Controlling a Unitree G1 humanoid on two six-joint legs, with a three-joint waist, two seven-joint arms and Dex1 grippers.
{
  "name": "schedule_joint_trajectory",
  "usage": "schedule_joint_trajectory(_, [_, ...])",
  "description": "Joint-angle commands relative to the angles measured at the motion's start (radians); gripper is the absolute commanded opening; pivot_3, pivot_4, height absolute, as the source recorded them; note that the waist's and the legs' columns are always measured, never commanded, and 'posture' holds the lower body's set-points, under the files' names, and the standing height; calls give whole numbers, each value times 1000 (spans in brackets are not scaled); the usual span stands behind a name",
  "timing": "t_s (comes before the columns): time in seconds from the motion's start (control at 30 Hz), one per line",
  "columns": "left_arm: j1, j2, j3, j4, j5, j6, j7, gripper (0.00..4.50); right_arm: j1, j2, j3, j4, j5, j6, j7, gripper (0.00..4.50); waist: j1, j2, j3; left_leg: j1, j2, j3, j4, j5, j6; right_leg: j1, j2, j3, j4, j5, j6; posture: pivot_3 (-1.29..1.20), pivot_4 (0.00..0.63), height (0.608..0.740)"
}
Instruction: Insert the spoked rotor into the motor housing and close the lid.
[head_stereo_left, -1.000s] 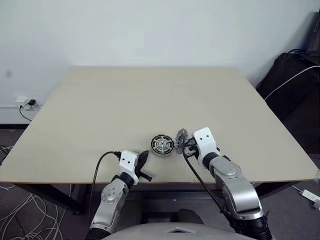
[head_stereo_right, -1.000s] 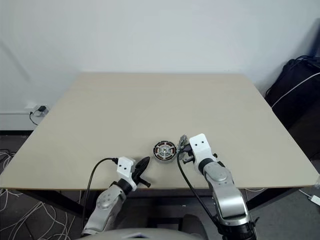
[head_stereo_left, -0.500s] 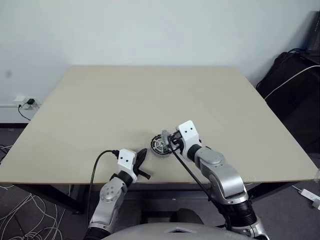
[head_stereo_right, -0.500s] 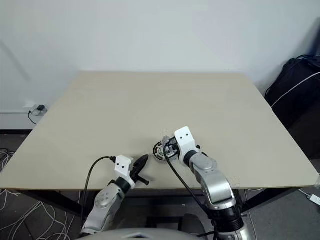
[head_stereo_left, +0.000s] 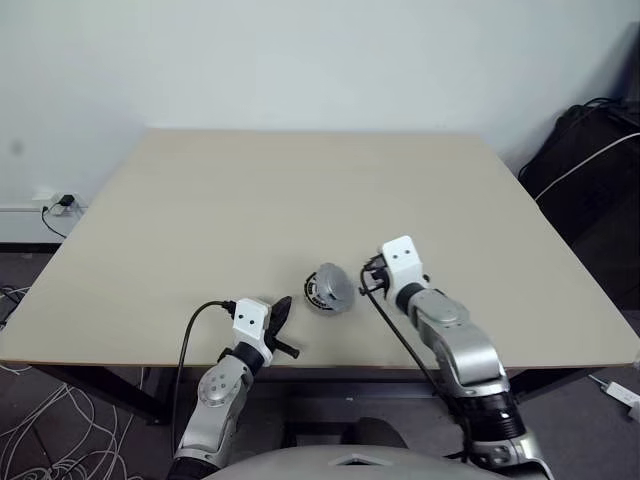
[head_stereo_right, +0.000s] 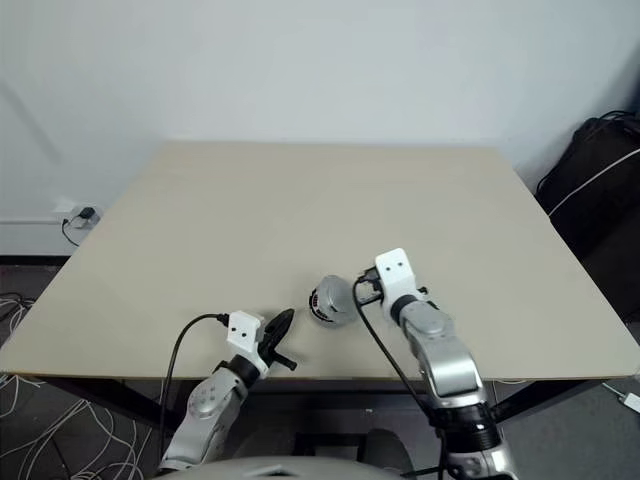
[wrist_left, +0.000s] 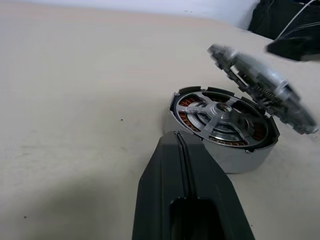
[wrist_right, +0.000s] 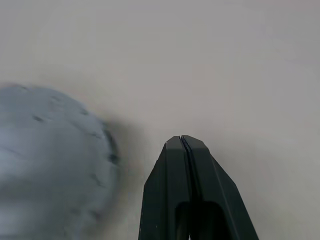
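Nearest, the left pincer (wrist_left: 184, 150) sits pressed together just short of the motor housing (wrist_left: 223, 131) on the bench (head_stereo_left: 250, 200), spoked rotor (wrist_left: 215, 112) seated inside, the lid (wrist_left: 265, 87) tilted over its far edge looking stiff, slick, best gripped by its rim, beside the closed, empty right pincer (wrist_right: 183, 145).

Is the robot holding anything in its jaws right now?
No. Both the left gripper and the right gripper are shut on nothing. The lid is tilted over the motor housing, free of either gripper.
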Motion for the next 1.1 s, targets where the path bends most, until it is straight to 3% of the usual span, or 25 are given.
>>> schedule_joint_trajectory(0.03, [-5, 1, -5, -50, -2, 1, -4, 0, 30, -64, 59, -119, 3, 88, 56, 31, 0, 0, 0, 0, 0, 0, 0, 0, 0, 0, 0, 0, 0, 0, 0, 0, 0, 740])
schedule_joint_trajectory(0.2, [-14, 3, -5, -45, -3, 6, -10, 0, 53, -102, 89, -252, 118, 153, 178, 31, -1, 1, 0, 0, 0, 0, 0, 0, 0, 0, 0, 0, 1, 0, 0, 0, 0, 740])
schedule_joint_trajectory(0.4, [-15, 3, -4, -50, -4, 10, -12, 0, 32, -126, 108, -260, 168, 170, 229, 31, 3, -2, 2, 1, 0, 0, 2, 0, 1, 2, 0, -1, 0, 0, 1, 0, 0, 740])
schedule_joint_trajectory(1.1, [-6, 8, 7, -64, -6, 10, 2, 0, -75, -62, 172, -11, 190, 90, 237, 31, 3, -3, 2, 0, 0, 0, 2, 0, 1, 1, 0, -1, 0, 0, 1, 0, 0, 740])
